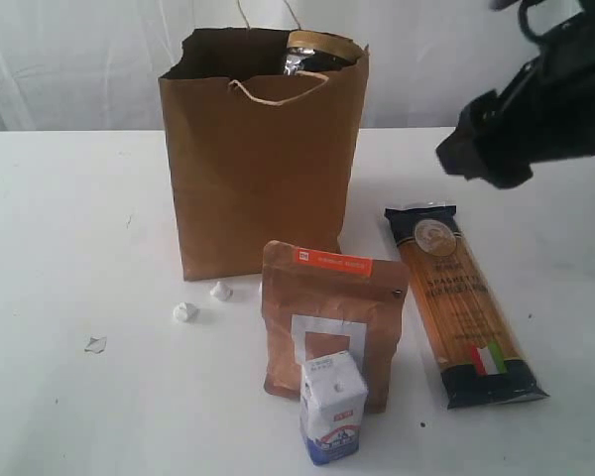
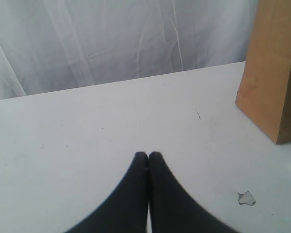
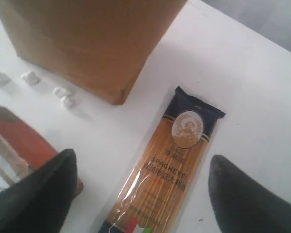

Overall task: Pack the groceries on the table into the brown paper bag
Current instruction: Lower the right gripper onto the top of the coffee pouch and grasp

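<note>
The tall brown kraft-paper bag (image 1: 263, 159) stands upright at the back of the white worktop (image 1: 69, 228), with a gold-lidded jar (image 1: 317, 52) showing inside its rim. In front of the bag stands the brown pouch with an orange label (image 1: 332, 317). Just before the pouch is the small white-blue carton (image 1: 332, 407), and the long spaghetti packet (image 1: 461, 302) lies flat beside them. The right end effector (image 3: 141, 159) hangs over that packet with its fingers wide apart (nothing between them). The left end effector (image 2: 148, 156) has its fingers pressed together above bare worktop.

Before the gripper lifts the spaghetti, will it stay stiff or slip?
The spaghetti is long and lies flat, so held at one end it would probably tilt. It looks glossy, so it is likely slippery. It seems stiff, yet may snap if squeezed hard.
</note>
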`<action>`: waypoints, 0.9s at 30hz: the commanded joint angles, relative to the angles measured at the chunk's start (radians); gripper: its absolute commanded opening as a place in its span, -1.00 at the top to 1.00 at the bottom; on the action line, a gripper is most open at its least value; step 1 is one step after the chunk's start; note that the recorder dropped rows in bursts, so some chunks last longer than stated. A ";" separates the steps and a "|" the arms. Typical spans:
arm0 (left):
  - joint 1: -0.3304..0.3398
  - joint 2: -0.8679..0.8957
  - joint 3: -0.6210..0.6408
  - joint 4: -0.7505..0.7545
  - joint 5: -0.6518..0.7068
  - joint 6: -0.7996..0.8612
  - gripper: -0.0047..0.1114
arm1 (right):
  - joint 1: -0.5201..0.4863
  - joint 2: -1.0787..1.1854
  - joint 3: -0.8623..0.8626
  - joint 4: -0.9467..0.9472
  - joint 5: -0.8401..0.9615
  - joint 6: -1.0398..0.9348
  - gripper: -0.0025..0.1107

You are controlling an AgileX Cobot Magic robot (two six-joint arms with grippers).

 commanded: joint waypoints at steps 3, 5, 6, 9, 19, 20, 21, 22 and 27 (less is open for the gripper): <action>0.002 -0.003 0.003 -0.008 -0.011 -0.001 0.92 | 0.097 0.041 0.039 0.051 -0.055 -0.202 -0.33; 0.002 -0.003 0.003 -0.008 -0.011 -0.001 0.92 | 0.122 0.077 0.041 0.069 -0.080 -0.249 -0.33; 0.002 -0.003 0.003 -0.008 -0.011 -0.001 0.92 | 0.130 0.095 0.041 0.078 -0.087 -0.267 -0.33; 0.002 -0.003 0.003 -0.008 -0.011 -0.001 0.92 | 0.156 0.162 0.041 0.106 -0.091 -0.323 -0.33; 0.002 -0.003 0.003 -0.008 -0.011 -0.001 0.92 | 0.218 0.224 0.032 0.125 -0.121 -0.337 -0.33; 0.002 -0.003 0.003 -0.008 -0.011 -0.001 0.92 | 0.220 0.226 0.032 0.125 -0.123 -0.344 -0.33; 0.002 -0.003 0.003 -0.008 -0.011 -0.001 0.92 | 0.220 0.231 0.032 0.125 -0.123 -0.360 -0.33; 0.002 -0.003 0.003 -0.008 -0.011 -0.001 0.92 | 0.220 0.240 0.032 0.125 -0.125 -0.368 -0.33; 0.002 -0.003 0.003 -0.008 -0.011 -0.001 0.92 | 0.223 0.292 0.032 0.166 -0.120 -0.421 -0.33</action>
